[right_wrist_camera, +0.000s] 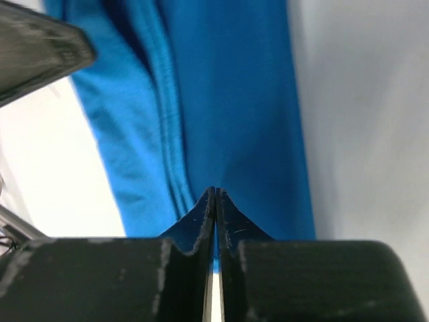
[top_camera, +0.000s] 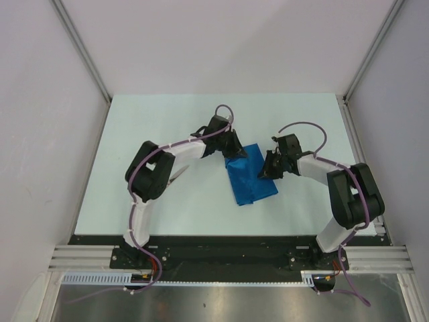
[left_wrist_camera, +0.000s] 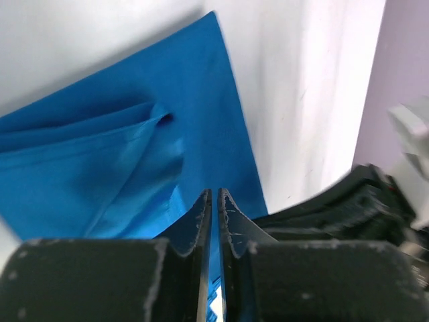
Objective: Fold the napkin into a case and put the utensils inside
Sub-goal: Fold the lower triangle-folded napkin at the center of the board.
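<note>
napkin [top_camera: 251,180] | left tool [left_wrist_camera: 214,193], right tool [right_wrist_camera: 214,190] are shut above it (wrist views only)

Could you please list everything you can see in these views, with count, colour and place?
napkin: one, royal blue, partly folded, mid-table between the two hands.
slim grey piece: one, silver-grey, on the table by the left arm's elbow; possibly a utensil, too small to be sure.
table: one, white, under everything.
walls: pale grey panels on three sides.
mounting rail: one, silver, along the near edge.
cables: two, purple, looping over the arms.
left arm, right arm: white and black.
left hand: black, shut above the napkin's far left edge.
right hand: black, shut above the napkin's right edge.
</note>
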`<state>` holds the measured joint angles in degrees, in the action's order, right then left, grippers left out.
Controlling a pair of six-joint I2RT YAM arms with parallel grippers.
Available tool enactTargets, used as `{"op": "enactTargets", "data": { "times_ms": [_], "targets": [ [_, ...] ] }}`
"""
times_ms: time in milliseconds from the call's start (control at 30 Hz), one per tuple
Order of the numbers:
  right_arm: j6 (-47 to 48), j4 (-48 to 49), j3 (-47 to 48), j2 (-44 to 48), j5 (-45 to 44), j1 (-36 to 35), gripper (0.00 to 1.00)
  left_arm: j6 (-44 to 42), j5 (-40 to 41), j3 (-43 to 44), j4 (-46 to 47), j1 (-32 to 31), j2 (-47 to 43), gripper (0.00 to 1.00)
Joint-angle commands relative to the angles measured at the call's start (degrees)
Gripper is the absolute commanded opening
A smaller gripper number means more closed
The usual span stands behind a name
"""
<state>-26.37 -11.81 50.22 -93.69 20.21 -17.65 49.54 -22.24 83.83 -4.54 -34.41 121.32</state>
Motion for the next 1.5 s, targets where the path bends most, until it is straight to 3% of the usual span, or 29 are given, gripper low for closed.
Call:
{"op": "enactTargets", "data": {
  "times_ms": [0,433,767,1333,1467],
  "targets": [
    [-1.7,3.7,1.3,-3.7,-0.1,0.8,0.01,0.3,-1.0,4.4,2.1,-0.1,3.0,0.10],
    [-4.2,5.7,0.2,-5.0,-1.8,1.7,0.00,-3.2,9.0,14.2,-11.4,-0.6,8.4,0.06],
    [-4.9,6.2,-0.7,-5.2,-1.5,1.7,0.00,-6.4,16.2,20.0,-16.6,-0.5,11.3,0.06],
    [-4.5,5.8,0.1,-6.7,0.0,1.6,0.00,-13.3,20.7,25.7,-19.2,0.0,10.3,0.06],
    [-3.8,5.5,0.4,-6.2,0.6,1.6,0.00,-13.8,15.7,22.9,-16.0,-0.3,6.7,0.16]
  ]
}}
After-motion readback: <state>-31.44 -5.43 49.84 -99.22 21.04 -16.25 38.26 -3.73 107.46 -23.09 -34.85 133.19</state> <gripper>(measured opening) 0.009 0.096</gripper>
